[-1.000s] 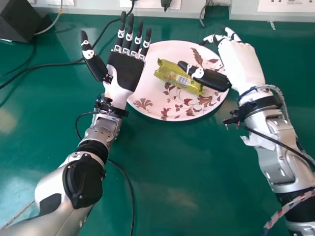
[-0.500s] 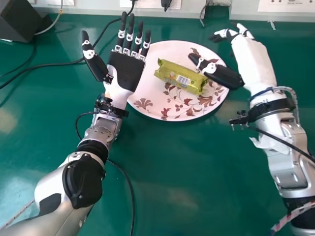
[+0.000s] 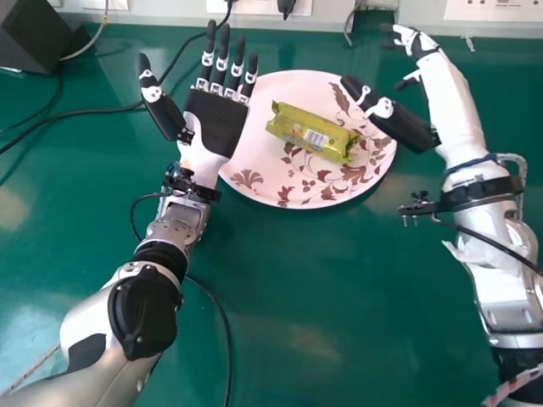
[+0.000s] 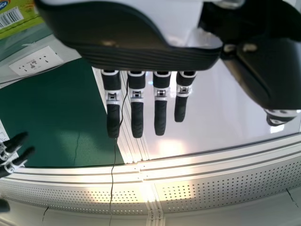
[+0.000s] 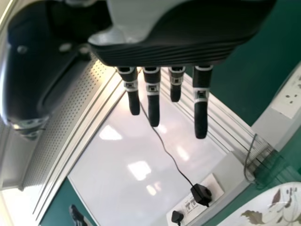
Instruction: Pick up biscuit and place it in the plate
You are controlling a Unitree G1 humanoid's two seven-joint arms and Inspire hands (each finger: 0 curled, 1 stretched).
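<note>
We see the biscuit point(image 3: 314, 133) on the plate point(image 3: 253, 148); the left robot hand point(image 3: 215, 123) is near nine o'clock of it, the right robot hand point(image 3: 456, 110) near three, both with fingers apart.

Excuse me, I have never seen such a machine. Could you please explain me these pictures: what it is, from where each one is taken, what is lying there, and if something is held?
This is a humanoid robot, with a left hand and a right hand shaped like human ones. The head view looks down from its head, so left in that picture is also the robot's left. Each wrist view comes from a camera close to that arm's hand, whose fingers hang in from the top edge.

On the green table lies a round plate with a leaf pattern, and on it a biscuit packet. Nothing is held: both hands are open, and the biscuit packet lies free on the plate.
</note>
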